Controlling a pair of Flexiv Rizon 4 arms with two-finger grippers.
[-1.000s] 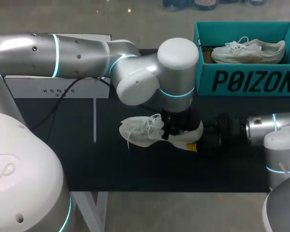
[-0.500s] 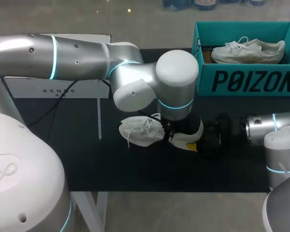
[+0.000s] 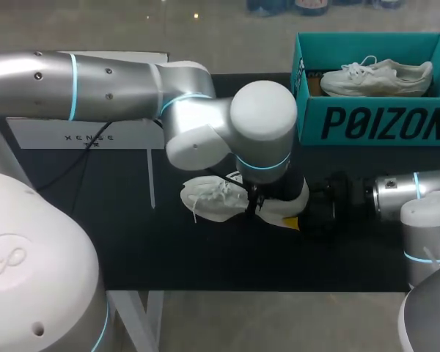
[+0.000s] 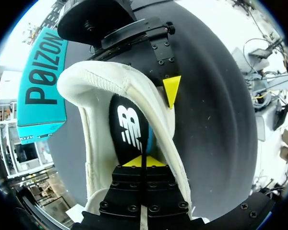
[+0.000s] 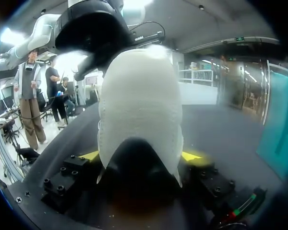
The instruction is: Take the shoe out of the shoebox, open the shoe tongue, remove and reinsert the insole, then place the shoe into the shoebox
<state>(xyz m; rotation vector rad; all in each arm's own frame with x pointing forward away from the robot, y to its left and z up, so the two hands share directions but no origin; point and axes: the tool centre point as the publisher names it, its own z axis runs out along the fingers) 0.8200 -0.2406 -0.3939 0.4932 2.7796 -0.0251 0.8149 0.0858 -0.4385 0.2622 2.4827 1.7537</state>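
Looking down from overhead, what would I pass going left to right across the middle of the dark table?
White shoe → right gripper, clamped on the shoe's heel.

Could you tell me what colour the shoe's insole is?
The insole is black with white print; the left wrist view shows it best.
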